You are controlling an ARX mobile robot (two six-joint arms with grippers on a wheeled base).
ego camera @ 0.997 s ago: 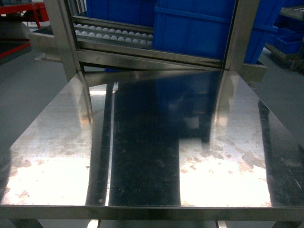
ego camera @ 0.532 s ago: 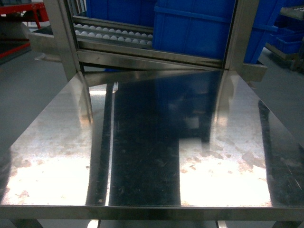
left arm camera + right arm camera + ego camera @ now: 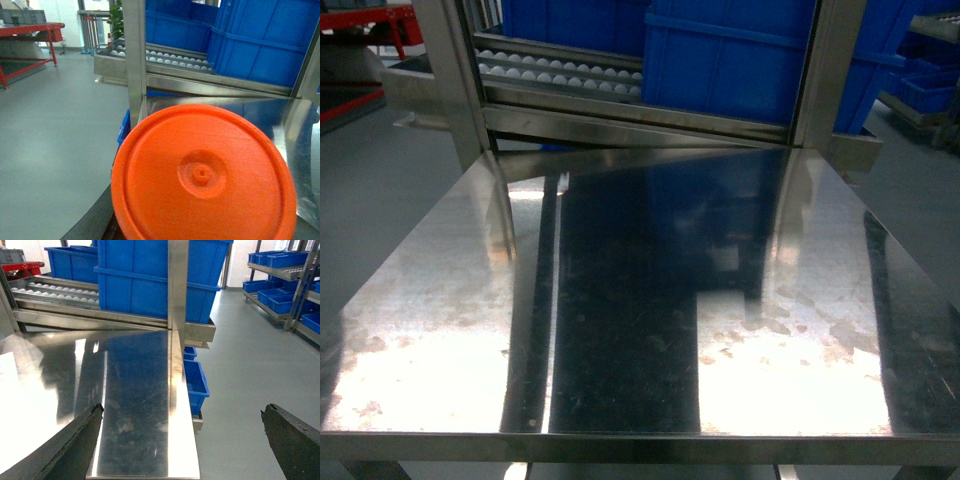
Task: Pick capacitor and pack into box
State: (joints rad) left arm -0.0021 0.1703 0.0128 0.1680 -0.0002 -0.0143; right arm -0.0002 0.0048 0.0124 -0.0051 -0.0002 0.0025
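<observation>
- Steel table (image 3: 620, 330) fills the head view, bare and shiny, with neither arm in sight
- Blue bins (image 3: 720, 60) on a roller rack (image 3: 560, 75) at 12 o'clock, just behind the table's far edge
- No pink box in any view; whereabouts unknown
- Left wrist view blocked by a round orange disc (image 3: 200, 175) spreading from centre to 6 o'clock; left gripper behind it, part-open, most likely holding the disc; whether the disc is the capacitor impossible to say, capacitor's whereabouts unknown
- Right gripper (image 3: 182, 440) spread wide with nothing between the jaws, dark fingers (image 3: 70, 445) at 8 and 4 o'clock, poised over the table's right edge (image 3: 175, 405)
- More blue bins on shelving (image 3: 280, 280) at 2 o'clock across the grey floor (image 3: 240, 390)
- Judged partway: capacitor possibly picked, nothing packed, box to be found first
</observation>
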